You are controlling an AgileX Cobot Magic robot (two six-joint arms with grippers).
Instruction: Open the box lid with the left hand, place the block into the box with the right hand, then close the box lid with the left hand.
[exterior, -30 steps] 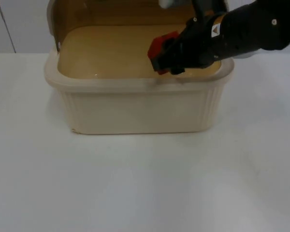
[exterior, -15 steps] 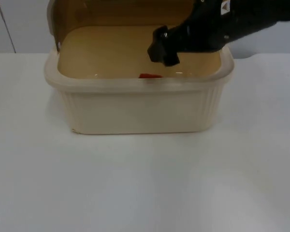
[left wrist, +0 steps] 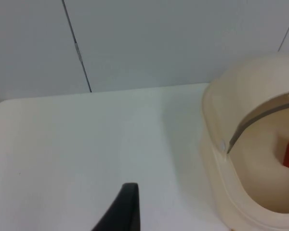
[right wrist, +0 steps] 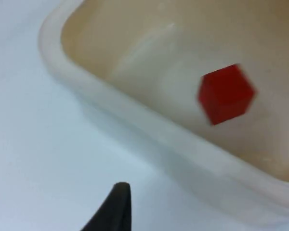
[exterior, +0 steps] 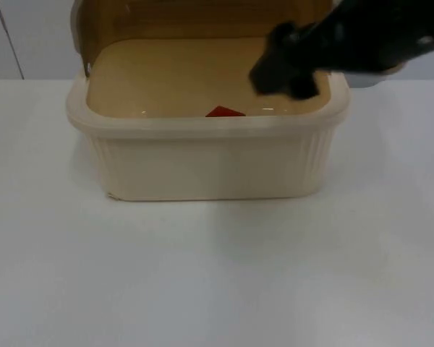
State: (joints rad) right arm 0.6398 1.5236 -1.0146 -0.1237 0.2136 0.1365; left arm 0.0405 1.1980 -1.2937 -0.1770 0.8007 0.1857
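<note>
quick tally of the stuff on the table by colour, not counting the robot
red: 1, the block lying inside the box
cream: 1, the box, with its lid open and standing up at the back
total: 2

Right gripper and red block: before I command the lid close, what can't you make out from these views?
- Right gripper: motion blur in the top view hides how its fingers stand.
- Red cube-shaped block: in the top view the cream plastic box's near wall hides most of it; the picture's edge cuts it in the left wrist view.
- Cream lid: its upper part is cut off by the top view's edge.
</note>
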